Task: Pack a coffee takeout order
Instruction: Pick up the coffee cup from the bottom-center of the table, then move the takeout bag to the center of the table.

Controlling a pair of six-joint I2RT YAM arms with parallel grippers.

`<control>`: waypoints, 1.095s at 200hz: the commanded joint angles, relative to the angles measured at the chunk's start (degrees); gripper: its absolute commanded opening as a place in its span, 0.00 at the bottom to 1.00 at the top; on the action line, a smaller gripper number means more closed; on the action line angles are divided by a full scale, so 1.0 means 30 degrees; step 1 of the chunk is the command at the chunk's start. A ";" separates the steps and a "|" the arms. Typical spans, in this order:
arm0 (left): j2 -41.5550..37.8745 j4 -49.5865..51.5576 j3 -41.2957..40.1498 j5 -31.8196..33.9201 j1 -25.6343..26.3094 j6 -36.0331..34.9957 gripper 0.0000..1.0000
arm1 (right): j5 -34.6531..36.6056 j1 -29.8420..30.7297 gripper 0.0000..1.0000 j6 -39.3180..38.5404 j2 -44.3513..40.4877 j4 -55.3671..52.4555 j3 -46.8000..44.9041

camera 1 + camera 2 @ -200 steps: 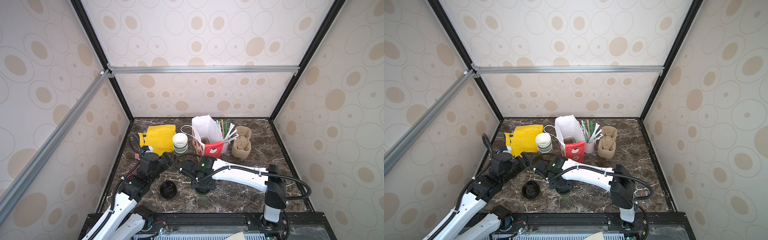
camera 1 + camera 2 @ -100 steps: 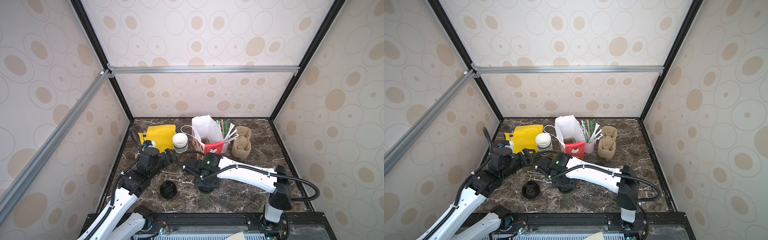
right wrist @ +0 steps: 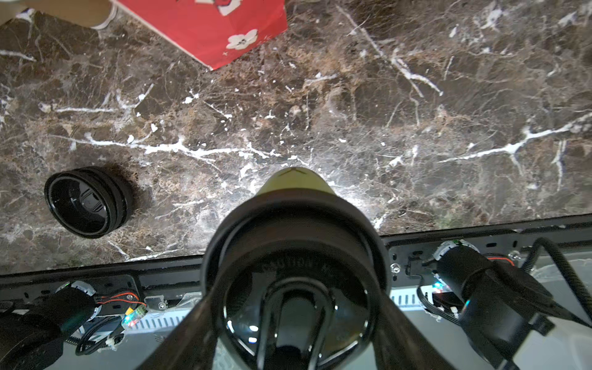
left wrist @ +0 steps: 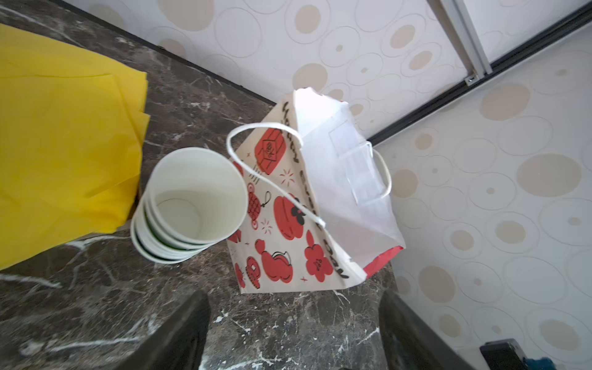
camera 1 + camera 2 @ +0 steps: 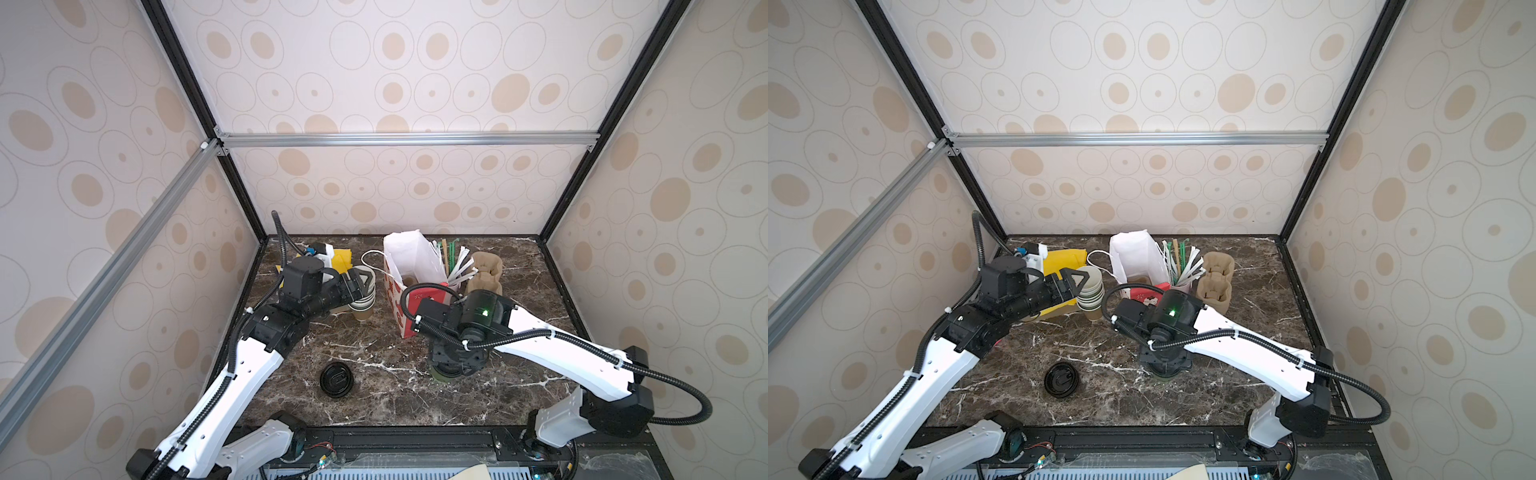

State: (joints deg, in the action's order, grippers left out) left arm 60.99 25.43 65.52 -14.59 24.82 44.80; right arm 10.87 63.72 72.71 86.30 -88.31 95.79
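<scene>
Dotted wallpaper is boxing in a dark marble tabletop [image 5: 374, 399], w/ two white arms reaching in from the near edge.

Biggest piece of the order, the yellow folded bag [image 4: 64, 144], is lying far left at the back, just beside the stack of lidless cups [image 4: 192, 198]. I'm guessing it's handling feather-light and floppy, so pinching an edge or fold is looking best. It's showing bright yellow, layered, a bit rumpled.

Next, the brown pulp cup tray [image 5: 1214, 282] is sitting back right, just beside the cup of straws and stirrers [image 5: 1183, 266] and near the printed paper bag [image 4: 278, 224]. Prob. light, stiffish yet crushable, and rough enough not to be slipping. Taking it by a rim or the ridge btwn wells is seeming safest. It's looking tan, moulded, w/ round wells.

Smallest, the lidded green cup [image 5: 442, 376] is sitting front centre under the right gripper [image 3: 294, 307], whose fingers [image 3: 192, 326] are clamping the black lid [image 3: 298, 262] from both sides. Can't tell if its base is touching the marble, or how full it is. The thin paper wall is likely denting under a hard squeeze, and the glossy lid may be slipping or popping off. Its side is tapering, olive-green.

The left gripper [image 4: 293, 301] is hovering by the cup stack, jaws spread, holding nothing. A lone black lid [image 5: 336, 379] is lying front left, well apart.
</scene>
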 commanded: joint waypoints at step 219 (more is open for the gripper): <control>1.0434 0.1927 0.8060 -0.1507 0.0252 0.0258 0.25 | 0.1738 -0.4695 0.70 -0.4356 -0.2067 -0.3180 0.3423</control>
State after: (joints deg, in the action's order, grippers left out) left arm 92.03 29.87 86.83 -19.00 25.21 46.78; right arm 13.91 50.70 60.36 81.10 -91.18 103.77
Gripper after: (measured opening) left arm 0.273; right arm 0.699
